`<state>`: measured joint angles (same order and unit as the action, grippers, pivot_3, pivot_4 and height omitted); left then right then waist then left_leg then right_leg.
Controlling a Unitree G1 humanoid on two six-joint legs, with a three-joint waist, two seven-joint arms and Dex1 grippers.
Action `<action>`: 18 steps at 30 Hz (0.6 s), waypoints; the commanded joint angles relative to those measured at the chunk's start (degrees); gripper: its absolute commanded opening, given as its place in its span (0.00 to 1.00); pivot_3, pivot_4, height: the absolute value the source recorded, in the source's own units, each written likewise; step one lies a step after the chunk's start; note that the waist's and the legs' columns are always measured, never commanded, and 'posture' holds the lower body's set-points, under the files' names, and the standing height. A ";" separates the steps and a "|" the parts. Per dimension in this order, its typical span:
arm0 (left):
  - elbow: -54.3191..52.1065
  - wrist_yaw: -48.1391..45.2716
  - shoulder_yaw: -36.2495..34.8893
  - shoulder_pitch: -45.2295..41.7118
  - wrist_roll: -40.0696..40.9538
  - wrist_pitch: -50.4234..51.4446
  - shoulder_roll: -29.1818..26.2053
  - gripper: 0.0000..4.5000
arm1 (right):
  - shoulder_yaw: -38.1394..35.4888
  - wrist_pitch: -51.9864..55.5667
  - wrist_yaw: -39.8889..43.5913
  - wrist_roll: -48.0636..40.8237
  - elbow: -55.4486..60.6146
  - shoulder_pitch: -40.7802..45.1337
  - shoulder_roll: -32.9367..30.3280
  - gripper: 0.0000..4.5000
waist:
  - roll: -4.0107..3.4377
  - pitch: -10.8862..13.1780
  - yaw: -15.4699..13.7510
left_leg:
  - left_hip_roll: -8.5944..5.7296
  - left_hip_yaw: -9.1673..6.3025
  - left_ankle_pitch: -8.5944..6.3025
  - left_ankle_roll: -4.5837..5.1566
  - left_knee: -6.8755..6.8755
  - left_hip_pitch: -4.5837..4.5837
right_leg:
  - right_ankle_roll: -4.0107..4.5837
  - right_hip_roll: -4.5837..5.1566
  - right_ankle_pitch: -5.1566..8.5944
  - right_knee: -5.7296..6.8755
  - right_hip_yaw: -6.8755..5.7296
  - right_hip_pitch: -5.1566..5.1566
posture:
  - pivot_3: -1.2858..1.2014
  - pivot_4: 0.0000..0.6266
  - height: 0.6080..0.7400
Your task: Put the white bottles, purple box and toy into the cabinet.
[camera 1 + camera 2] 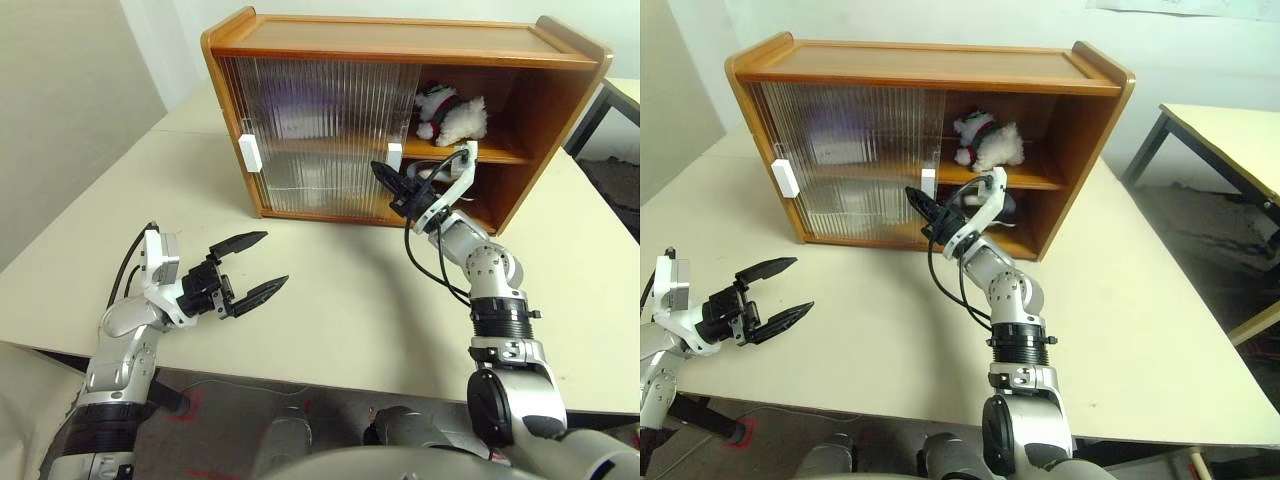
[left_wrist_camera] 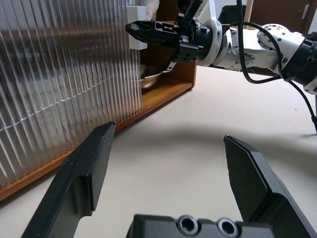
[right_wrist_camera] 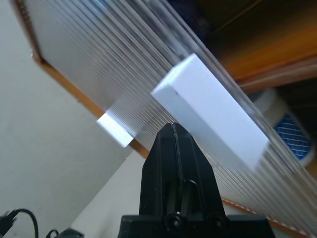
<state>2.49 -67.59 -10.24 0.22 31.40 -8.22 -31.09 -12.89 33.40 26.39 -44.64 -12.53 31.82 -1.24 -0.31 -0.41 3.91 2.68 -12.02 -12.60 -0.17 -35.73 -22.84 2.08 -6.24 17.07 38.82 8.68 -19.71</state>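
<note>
Right gripper: your fingers are pressing together, empty, just beside the cabinet's door handle.
Toy: lying on the cabinet's upper shelf, above your fingers.
Left gripper: spread wide, empty, well apart from the cabinet.

left arm: bent low at the robot's left, forearm reaching forward over the surface
left gripper: level, pointing forward and to the right, two black fingers spread wide, nothing between them
right arm: stretched forward and up, wrist cocked
right gripper: tilted slightly upward, pointing forward-left, fingers pressed together, empty
</note>
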 commanded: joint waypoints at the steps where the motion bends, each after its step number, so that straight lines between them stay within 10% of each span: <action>1: -0.58 0.39 0.32 0.15 -0.83 -0.22 -0.02 1.00 | -1.26 -2.16 -1.58 1.23 -1.22 1.18 -0.05 0.00 | 0.00 0.00 -0.01 | 0.00 0.00 0.00 0.00 0.00 0.00 | -0.01 -0.02 0.00 0.02 0.00 0.00 | 0.48 0.00 1.00; 18: -1.47 1.26 1.33 -1.04 -0.89 1.08 -0.13 1.00 | -5.11 -13.75 -6.71 4.46 -2.65 1.44 -1.91 0.00 | 0.00 0.00 -0.69 | -0.04 -0.07 0.05 -0.01 -0.09 0.08 | 0.19 0.04 -0.25 0.04 0.01 -0.27 | 0.47 0.00 1.00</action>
<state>2.12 -66.42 -9.66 -0.29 31.16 -7.63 -30.98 -14.88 22.58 21.71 -41.43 -15.25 32.93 -1.73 -0.31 -0.41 3.22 2.64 -12.09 -12.55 -0.19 -35.82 -22.76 2.29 -6.19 16.80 38.86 8.69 -19.99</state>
